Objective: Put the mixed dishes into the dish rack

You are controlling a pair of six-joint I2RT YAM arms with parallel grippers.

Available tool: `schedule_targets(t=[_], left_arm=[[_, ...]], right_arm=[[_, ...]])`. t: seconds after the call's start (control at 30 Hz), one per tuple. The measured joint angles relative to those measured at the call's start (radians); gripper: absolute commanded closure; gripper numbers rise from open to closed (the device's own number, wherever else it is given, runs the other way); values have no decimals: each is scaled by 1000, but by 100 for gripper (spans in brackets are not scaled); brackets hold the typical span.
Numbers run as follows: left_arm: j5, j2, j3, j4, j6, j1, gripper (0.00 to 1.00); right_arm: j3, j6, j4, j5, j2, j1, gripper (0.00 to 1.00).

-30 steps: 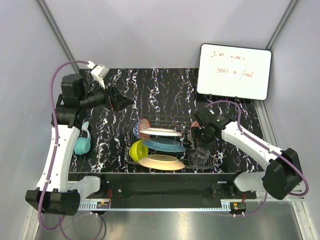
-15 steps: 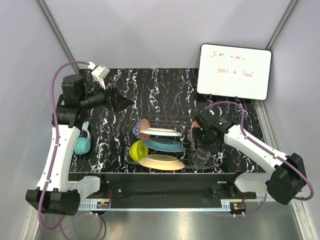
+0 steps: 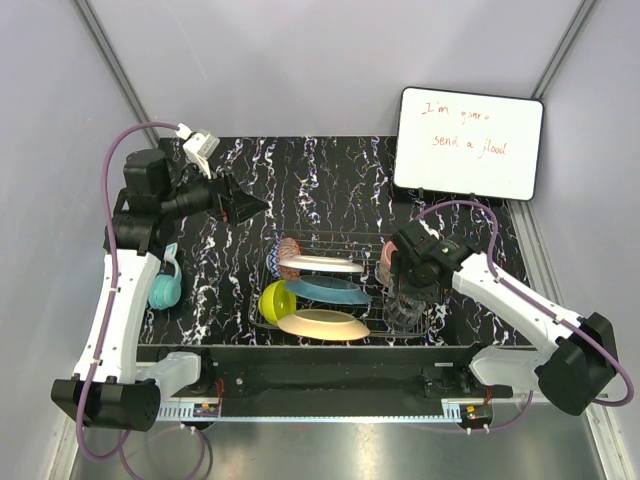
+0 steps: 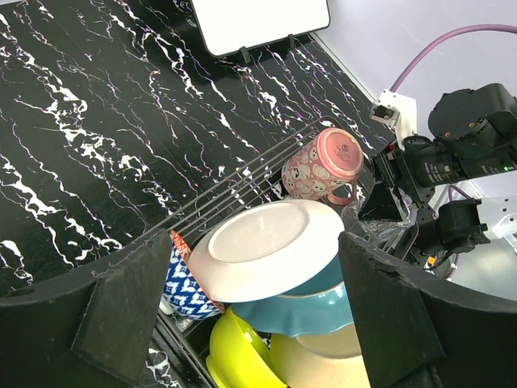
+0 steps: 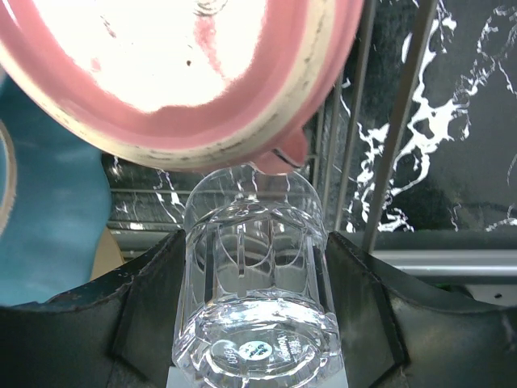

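Jaws of your right gripper (image 5: 252, 242) pinched the clear glass (image 5: 254, 311); your left gripper (image 4: 254, 299) stood spread.
That glass hung at the dish rack's (image 4: 234, 187) right end, beside the cup (image 4: 323, 166); next you likely needed to lower and release it.

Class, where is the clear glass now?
Right wrist view: the clear glass sits inside the right gripper, beside the pink cup, at the right end of the dish rack.

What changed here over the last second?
The right hand, clamped around the clear faceted glass, shifted slightly to the right over the silver wire dish rack. Nothing was picked up or released. The open left hand, the pink patterned mug and the other racked dishes stayed put.
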Motion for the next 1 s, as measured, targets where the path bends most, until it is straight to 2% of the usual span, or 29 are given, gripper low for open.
schedule_targets(t=[0.07,0.17,0.3,0.33,0.5,0.53,0.6,0.83,1.0], left_arm=[[0,0,-1,0,0,0,13],[0,0,-2,0,0,0,13],[0,0,-3,0,0,0,13],[1,0,-3,0,0,0,13],[1,0,-3,0,0,0,14],[1,0,-3,0,0,0,13],[1,0,-3,0,0,0,13],[1,-2,-8,1,0,0,13],[0,-12,-38,-2,2,0,13]], right_arm=[[-6,7,15,6,0,3,99],[-21,16,34,15,15,14,92],[-56,35,65,14,44,44,74],[-63,40,76,14,50,51,62],[-78,50,103,17,51,68,34],[-79,50,104,17,50,69,17],[-80,53,111,16,50,72,2],[-82,69,145,-18,58,93,0],[-66,71,99,-13,29,94,0]])
